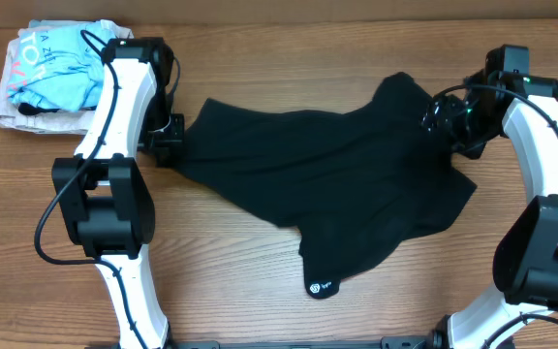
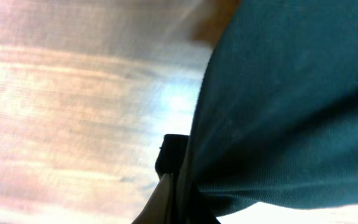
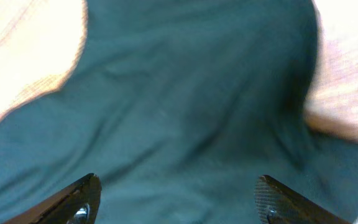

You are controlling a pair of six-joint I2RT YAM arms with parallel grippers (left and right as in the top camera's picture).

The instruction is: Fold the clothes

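Black garment (image 1: 337, 165) lay spread, rumpled, mid-counter (image 1: 260, 310). Left jaws pinched its 9 o'clock edge; right jaws stood apart over 3 o'clock side. Risk: one-sided pull would bunch fabric.

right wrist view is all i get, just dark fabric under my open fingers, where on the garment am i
Observer: The right gripper hangs over the far right corner of the black garment, which lies spread and rumpled on the table.
Operator: is the left arm on it too
Observer: Yes. The left gripper is at the garment's left edge, and its wrist view shows fabric pinched at its fingers.
Operator: anything else on the table
Observer: A light-blue printed shirt sits on a beige folded garment at the far left corner, apart from the black one.
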